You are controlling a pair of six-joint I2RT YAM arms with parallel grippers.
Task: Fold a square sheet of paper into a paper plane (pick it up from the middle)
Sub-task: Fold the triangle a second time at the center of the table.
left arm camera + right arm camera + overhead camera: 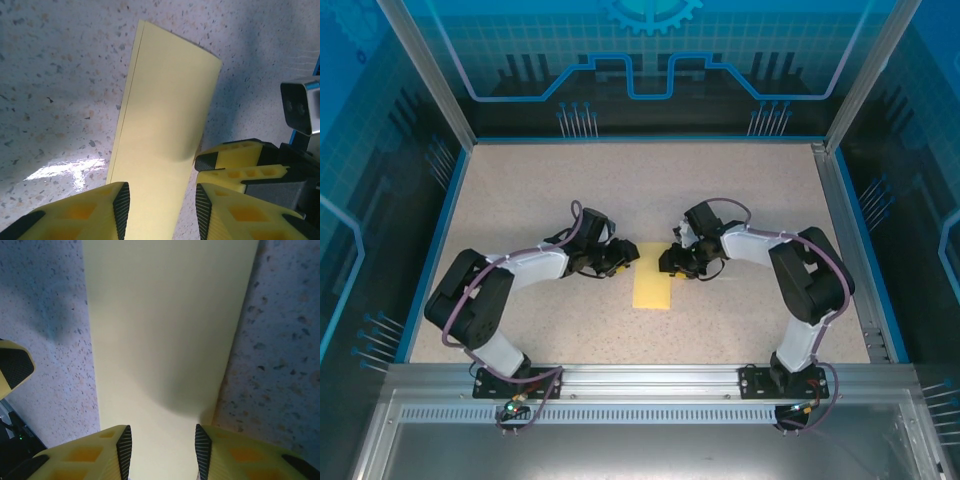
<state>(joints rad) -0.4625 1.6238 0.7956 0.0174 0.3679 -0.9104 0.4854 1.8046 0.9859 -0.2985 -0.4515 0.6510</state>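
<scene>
Your left gripper [161, 205] and right gripper [162, 445] gape astride the paper [653, 288]: thin, floppy; pinch an edge lightly.

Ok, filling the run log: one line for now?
paper folded in half | left gripper open, straddling it | right gripper open, straddling it

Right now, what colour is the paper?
The paper is plain pale yellow, unmarked; the right wrist view shows it best.
</scene>
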